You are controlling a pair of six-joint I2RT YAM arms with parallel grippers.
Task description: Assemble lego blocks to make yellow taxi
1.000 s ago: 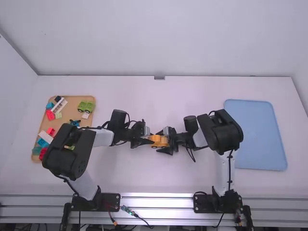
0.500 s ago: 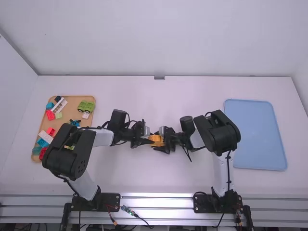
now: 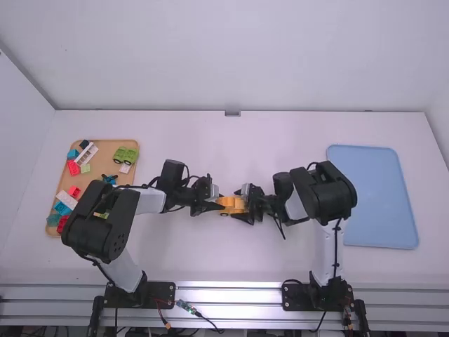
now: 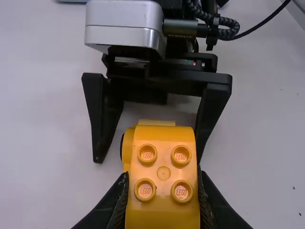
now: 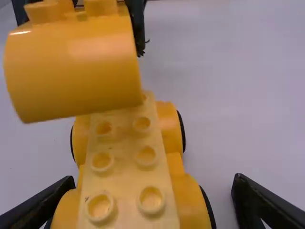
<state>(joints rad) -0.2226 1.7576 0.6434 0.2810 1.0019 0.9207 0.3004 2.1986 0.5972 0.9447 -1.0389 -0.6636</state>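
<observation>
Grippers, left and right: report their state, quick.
Left gripper: closed on the curved yellow Lego block.
Right gripper: open, holding nothing, fingers apart on either side of the wheeled yellow base.

White bench with a light-brown tray on the left, a blue tray on the right.

A blue tray and a wooden tray lie on the white table
</observation>
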